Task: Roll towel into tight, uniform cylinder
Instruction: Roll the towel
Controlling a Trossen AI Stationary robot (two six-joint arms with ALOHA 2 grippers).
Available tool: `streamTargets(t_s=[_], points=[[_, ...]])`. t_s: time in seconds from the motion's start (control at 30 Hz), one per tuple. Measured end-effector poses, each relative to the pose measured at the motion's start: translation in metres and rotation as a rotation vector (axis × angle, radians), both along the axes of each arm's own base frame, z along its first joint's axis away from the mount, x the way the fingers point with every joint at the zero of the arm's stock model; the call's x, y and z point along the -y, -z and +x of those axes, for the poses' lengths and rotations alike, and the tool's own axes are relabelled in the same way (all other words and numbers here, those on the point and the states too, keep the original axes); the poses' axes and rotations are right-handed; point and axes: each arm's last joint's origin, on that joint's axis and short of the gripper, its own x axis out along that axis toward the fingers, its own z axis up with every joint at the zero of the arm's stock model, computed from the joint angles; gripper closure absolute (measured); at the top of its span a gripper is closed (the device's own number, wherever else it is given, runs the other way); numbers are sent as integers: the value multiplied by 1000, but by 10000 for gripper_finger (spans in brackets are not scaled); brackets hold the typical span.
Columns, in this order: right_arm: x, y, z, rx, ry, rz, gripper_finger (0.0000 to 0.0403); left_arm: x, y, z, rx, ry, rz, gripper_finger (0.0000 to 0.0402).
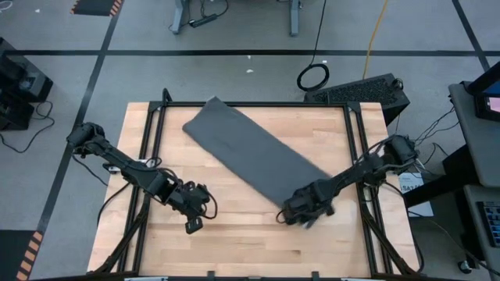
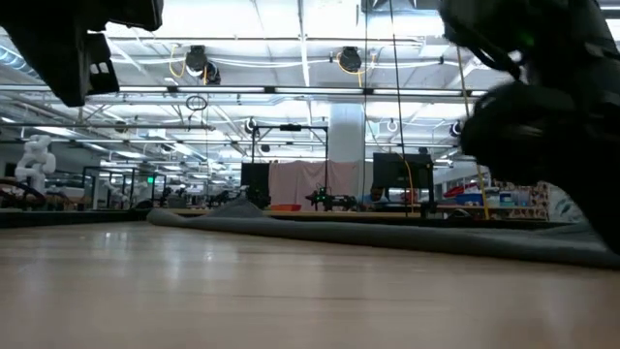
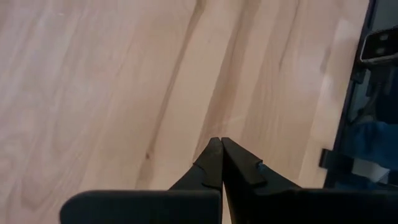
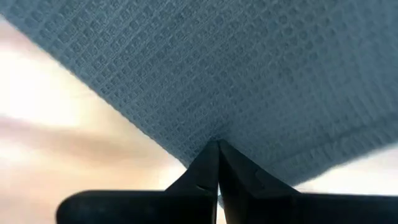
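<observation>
The dark grey towel [image 1: 254, 156] lies spread flat and slantwise on the wooden table [image 1: 234, 250], running from far left to near right. It shows as a low grey strip [image 2: 387, 236] in the low view. My right gripper [image 1: 303, 217] is shut and points steeply down at the towel's near right end; in its wrist view the tips [image 4: 217, 143] stand over the weave [image 4: 249, 62] close to a corner. My left gripper [image 1: 192, 225] is shut above bare wood [image 3: 124, 93] at the near left, well apart from the towel. My right gripper's shut fingertips [image 4: 211, 155] stand at the towel's near right corner [image 4: 186, 146], coming from above and pointing steeply down. The fingers themselves hide the meeting place, so I cannot tell whether they touch the cloth. The towel lies flat on the table.
Black frame rails [image 1: 152, 156] [image 1: 361, 156] run along the table's left and right sides. Bare wood [image 1: 250, 242] stretches across the near half between the arms. A black keyboard-like box [image 1: 367, 90] and a coiled cable [image 1: 312, 76] lie on the floor beyond the far edge.
</observation>
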Motion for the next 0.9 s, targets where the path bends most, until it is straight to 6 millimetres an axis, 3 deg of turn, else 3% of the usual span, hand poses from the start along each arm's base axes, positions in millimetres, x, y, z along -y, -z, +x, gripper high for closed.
streamTargets(t_s=[0.2,0.4,0.5,0.7,0.9], points=[[-34,-1,62,165,89,54,403,-1,1,-1,-4,-9,21,398],[-52,-25,106,243,-74,-14,403,-1,1,-1,-3,-19,24,398],[-52,-49,113,262,-147,-57,403,-1,1,-1,-11,-45,12,398],[-32,-92,101,113,-319,-162,403,1,1,-3,-17,-72,1,398],[-3,-100,87,-85,-467,-309,403,3,0,-4,36,-102,80,398]])
